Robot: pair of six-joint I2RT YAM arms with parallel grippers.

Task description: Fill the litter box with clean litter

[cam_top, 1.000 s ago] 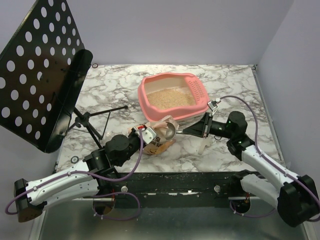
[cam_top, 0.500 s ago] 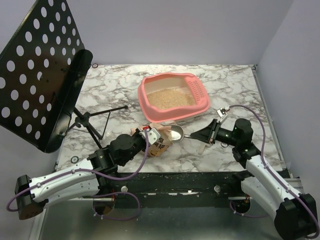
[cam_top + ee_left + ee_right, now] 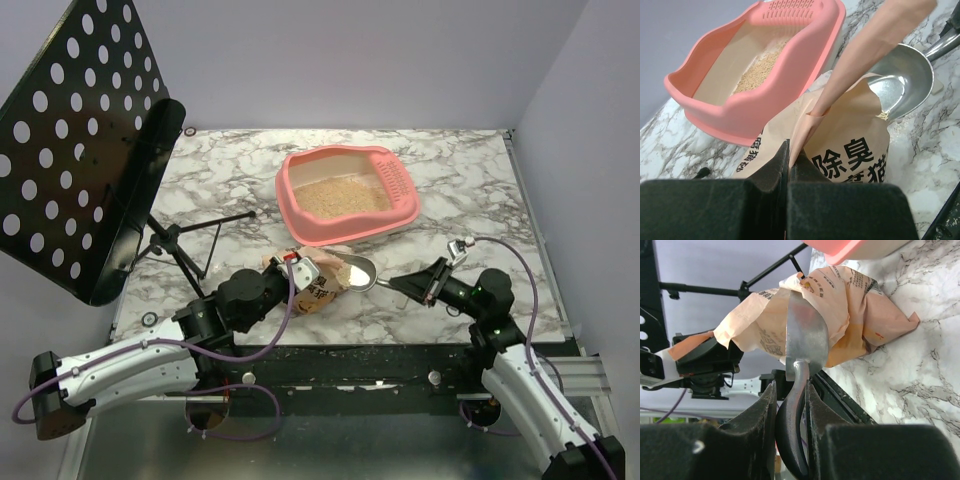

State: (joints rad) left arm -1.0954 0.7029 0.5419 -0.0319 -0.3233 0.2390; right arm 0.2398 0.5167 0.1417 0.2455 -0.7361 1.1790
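The pink litter box point(image 3: 300, 215) stands at mid table with tan clean litter point(image 3: 344, 196) on its floor; it also shows in the left wrist view point(image 3: 755, 97). A tan paper bag point(image 3: 320, 283) with dark print lies in front of it. My left gripper point(image 3: 290, 268) is shut on the bag's edge point(image 3: 805, 135). My right gripper point(image 3: 418, 284) is shut on the handle of a silver scoop point(image 3: 357, 272), whose bowl point(image 3: 900, 80) sits at the bag's mouth, with a few granules at its edge. The right wrist view shows the scoop point(image 3: 804, 335) against the bag point(image 3: 850, 295).
A black perforated music stand point(image 3: 80, 140) rises at the left, its tripod legs point(image 3: 190, 245) spread on the marble table point(image 3: 460, 180). The purple walls close the back and right. The arm bases sit along the near edge.
My right arm has drawn back toward the near edge, pulling the scoop down and right at the bag's mouth. The left gripper and bag shifted slightly.
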